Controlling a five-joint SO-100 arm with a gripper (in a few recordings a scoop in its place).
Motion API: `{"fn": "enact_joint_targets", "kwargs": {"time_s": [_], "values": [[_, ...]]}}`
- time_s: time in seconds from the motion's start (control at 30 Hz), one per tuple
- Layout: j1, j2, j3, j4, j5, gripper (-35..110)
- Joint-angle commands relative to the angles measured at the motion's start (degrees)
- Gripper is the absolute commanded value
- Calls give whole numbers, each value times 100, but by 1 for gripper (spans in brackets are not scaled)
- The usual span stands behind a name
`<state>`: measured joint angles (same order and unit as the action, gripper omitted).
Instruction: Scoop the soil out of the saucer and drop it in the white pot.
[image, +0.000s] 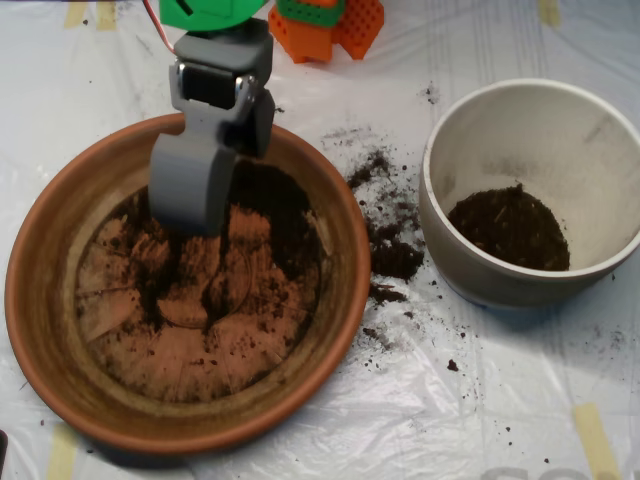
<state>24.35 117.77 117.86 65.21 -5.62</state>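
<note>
Overhead view. The grey scoop (192, 185) hangs over the upper part of the saucer (40, 300), its tip still above the soil (270, 215); whether its shells are parted or closed cannot be told from above. The thickest soil lies just right of the shells, thin streaks below them. The white pot (520, 100), partly filled, stands well to their right, with spilled soil (390, 250) between. A good scoop likely sweeps toward the thick patch and closes fully before lifting.

clear plastic sheet (500, 400), orange blocks (330, 28), tape strips (598, 440)
</note>
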Motion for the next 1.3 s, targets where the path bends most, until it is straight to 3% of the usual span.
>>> {"fn": "enact_joint_targets", "kwargs": {"time_s": [0.0,0.2,0.6,0.97,1.27], "values": [[246,-62,132,-325,-220,44],[580,-1028,-97,-536,-448,50],[1336,-3771,-2355,185,-879,51],[1125,-5344,-4271,914,-1107,51],[1099,-5511,-4465,1230,-1310,35]]}}
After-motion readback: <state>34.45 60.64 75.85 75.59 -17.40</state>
